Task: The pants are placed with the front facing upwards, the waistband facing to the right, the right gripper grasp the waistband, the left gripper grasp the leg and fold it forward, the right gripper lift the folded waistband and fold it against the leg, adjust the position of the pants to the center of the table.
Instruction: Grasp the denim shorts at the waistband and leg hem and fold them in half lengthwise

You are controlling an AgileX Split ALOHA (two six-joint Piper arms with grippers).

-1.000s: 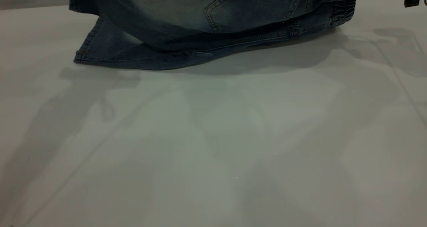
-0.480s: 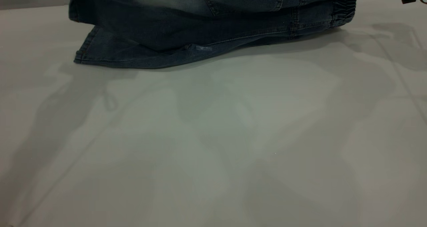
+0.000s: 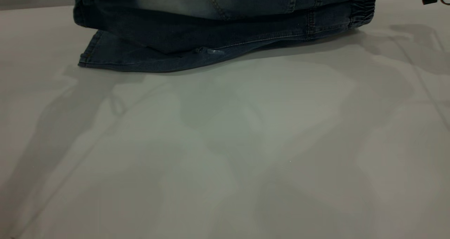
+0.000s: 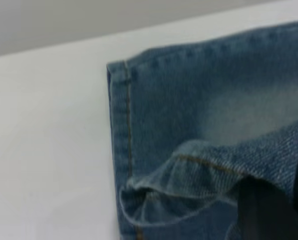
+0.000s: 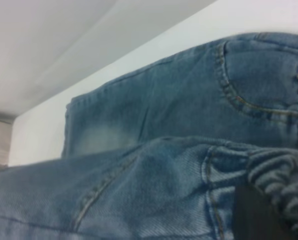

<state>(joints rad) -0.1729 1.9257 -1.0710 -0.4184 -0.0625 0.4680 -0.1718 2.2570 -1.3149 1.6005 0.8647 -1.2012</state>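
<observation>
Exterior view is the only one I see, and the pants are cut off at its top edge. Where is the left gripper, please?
Observer: In the left wrist view, the left gripper sits at a raised hem fold of the pants.
Operator: And the right gripper?
Observer: The right wrist view shows the right gripper directly beside the gathered waistband.
Operator: Is the layer underneath lying flat?
Observer: Yes. In the left wrist view the lower leg lies spread on the table, with its hem corner square.
</observation>
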